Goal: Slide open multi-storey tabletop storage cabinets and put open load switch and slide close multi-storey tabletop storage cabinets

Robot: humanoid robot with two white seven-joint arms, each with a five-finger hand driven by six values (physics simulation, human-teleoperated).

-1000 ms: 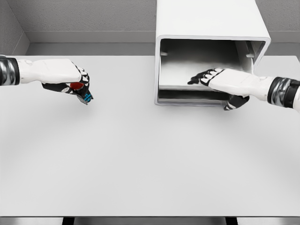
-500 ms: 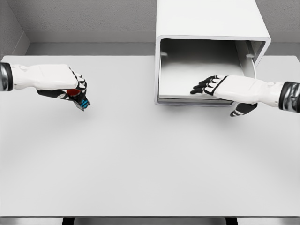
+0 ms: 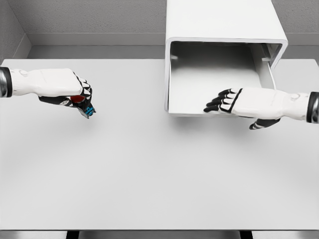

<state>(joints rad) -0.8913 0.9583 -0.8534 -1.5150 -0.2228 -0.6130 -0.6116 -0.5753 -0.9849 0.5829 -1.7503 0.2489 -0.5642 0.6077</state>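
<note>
Since the earlier frames the drawer has been drawn further out of the cabinet, so that its front lip now overhangs the cabinet's lower edge, and the right hand has been pulled back with it toward the near side of the bench. Little change is seen at the left hand, which is kept near the bench's left edge.

A small switch, red and blue, is held in the left hand, gripped in curled fingers with its blue end pointing down toward the bench top. It is kept well apart from the cabinet, which stands at the far edge of the bench, right of the middle.

Most of the switch is hidden by the fingers, so its shape cannot be made out. The left forearm is cut off at the picture's left edge and the right forearm at the right edge. The cabinet's top is cut off by the upper edge, and no other storeys can be told.

The right hand is laid on the drawer's front lip with fingers extended flat over the drawer floor and the thumb tucked below the lip. Whether the lip is actually pinched cannot be told.
</note>
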